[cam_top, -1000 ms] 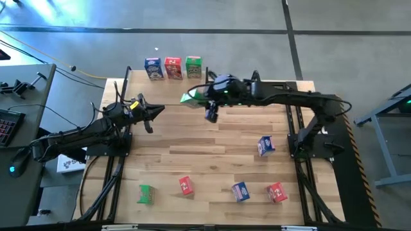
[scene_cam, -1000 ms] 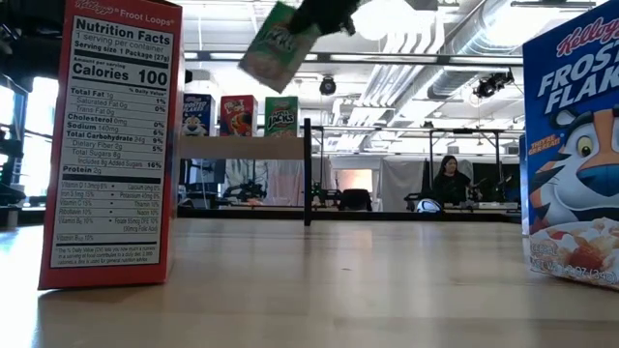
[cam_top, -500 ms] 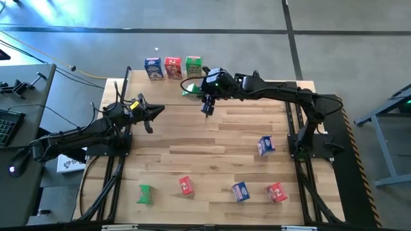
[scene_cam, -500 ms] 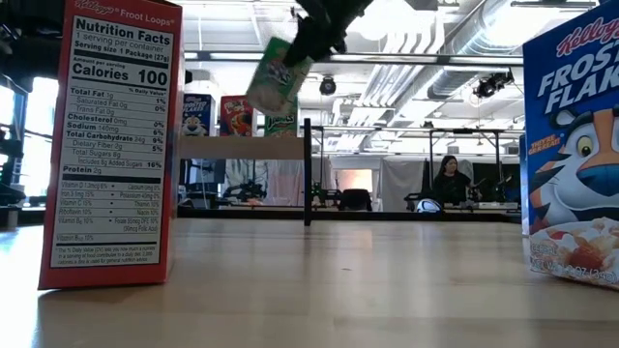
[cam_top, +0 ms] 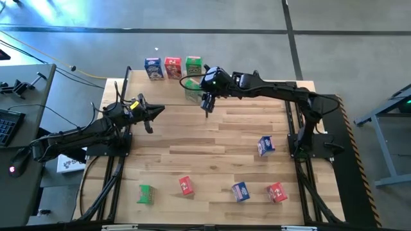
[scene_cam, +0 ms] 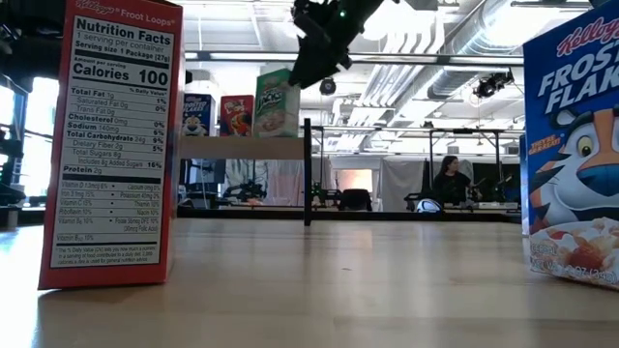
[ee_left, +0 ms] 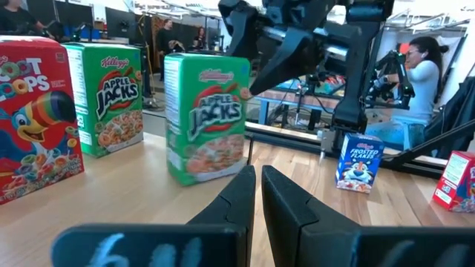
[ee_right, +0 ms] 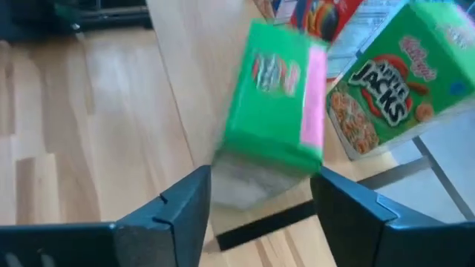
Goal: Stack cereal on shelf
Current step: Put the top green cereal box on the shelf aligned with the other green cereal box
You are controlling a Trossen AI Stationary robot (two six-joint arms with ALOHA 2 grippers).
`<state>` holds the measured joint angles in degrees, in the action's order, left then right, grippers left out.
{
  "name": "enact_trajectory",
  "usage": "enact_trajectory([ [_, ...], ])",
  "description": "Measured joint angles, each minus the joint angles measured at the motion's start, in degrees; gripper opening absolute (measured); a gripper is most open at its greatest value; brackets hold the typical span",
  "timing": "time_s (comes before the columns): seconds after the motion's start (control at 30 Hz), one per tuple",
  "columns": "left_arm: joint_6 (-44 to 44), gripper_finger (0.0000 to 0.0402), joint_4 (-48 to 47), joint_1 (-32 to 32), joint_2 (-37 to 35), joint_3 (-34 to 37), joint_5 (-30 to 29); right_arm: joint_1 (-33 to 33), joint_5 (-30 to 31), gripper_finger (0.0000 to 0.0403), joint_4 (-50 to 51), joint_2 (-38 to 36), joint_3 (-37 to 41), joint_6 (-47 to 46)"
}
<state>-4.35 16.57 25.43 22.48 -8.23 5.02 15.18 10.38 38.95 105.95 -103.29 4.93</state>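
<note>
A green cereal box (ee_left: 204,115) stands upright on the shelf (scene_cam: 242,147), nearer the table than the blue (cam_top: 153,67), red (cam_top: 172,67) and green (cam_top: 193,66) boxes lined up along the far side. My right gripper (ee_right: 260,200) hangs open just above and to the right of this box (scene_cam: 276,101), with its fingers clear of it; in the right wrist view the box (ee_right: 274,96) is blurred. My left gripper (cam_top: 154,110) waits shut at the table's left side, pointing level toward the shelf.
Loose boxes lie on the table: blue (cam_top: 265,145) at the right, and green (cam_top: 146,194), red (cam_top: 186,185), blue (cam_top: 240,191) and red (cam_top: 277,192) along the near edge. A black shelf post (scene_cam: 307,169) stands beside the placed box. A person sits far behind.
My right gripper has carried the tilted green box slightly toward the far side and down to the shelf. It has let go of the box. The box now stands upright on the plank in front of the other green one.
</note>
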Motion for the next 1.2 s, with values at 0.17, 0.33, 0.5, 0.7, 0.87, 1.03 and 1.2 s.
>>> enact_trajectory([
  [0.17,0.0,0.0019,0.0,0.0,0.0,0.0,0.1,0.0,1.8,0.0214,-1.8,0.3,0.0,0.1],
  [0.33,0.0,0.0019,-0.1,0.0,0.0,0.0,0.4,0.0,3.2,0.0214,-3.4,0.3,0.0,0.1],
  [0.5,0.0,0.0019,-0.3,0.0,0.0,0.0,0.4,-1.3,8.9,0.0213,0.8,-0.6,-4.4,3.2],
  [0.7,0.0,0.0019,-0.5,0.0,0.0,0.0,0.4,-3.0,6.8,0.0199,11.7,-1.7,-10.9,0.9],
  [0.87,0.0,0.0019,-0.5,0.0,0.0,0.0,0.4,-4.2,6.0,0.0142,13.6,-1.5,-4.5,-1.5],
  [1.03,0.0,0.0019,-0.7,0.0,0.0,0.0,0.4,-7.5,5.7,0.0048,0.8,-1.5,6.4,-1.5],
  [1.2,0.0,0.0019,-0.7,0.0,0.0,0.0,0.4,-9.3,4.0,0.0011,-14.9,-1.5,14.5,-1.9],
])
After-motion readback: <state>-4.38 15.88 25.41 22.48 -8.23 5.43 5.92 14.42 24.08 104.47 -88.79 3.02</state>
